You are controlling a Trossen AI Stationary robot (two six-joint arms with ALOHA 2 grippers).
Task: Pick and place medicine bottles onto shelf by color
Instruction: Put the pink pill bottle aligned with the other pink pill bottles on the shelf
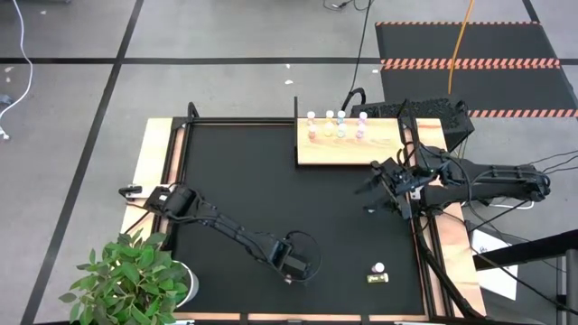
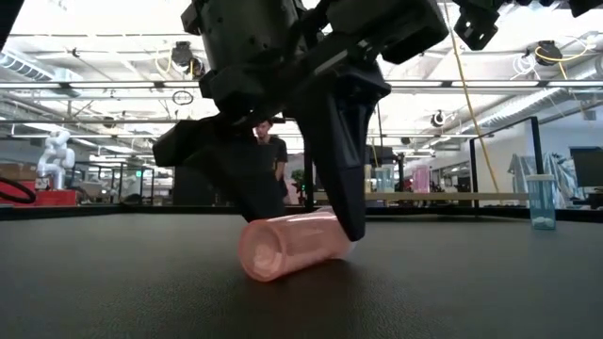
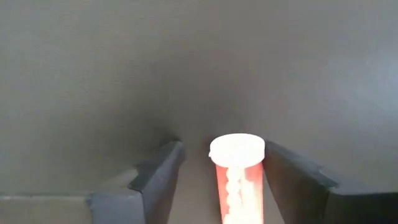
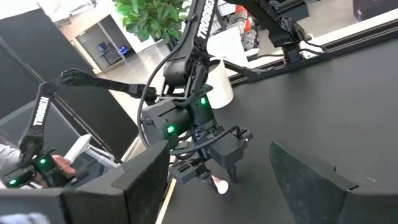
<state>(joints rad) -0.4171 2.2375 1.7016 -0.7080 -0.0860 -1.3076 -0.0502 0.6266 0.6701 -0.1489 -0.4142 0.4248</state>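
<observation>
risk of roll-out: left hand (image 2: pixel 301 221) straddles the lying red bottle (image 2: pixel 287 247), fingers part-open, ungripped; uneven closure could squirt it across the worktop (image 2: pixel 490 282).

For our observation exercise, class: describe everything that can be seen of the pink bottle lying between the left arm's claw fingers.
The pink bottle is a small translucent cylinder, plastic by its look, with a white cap. It lies on its side on the black mat, near the mat's front edge. The left claw straddles it, one dark finger on each side, apparently touching it on one side; small pale contents show through its wall.
</observation>
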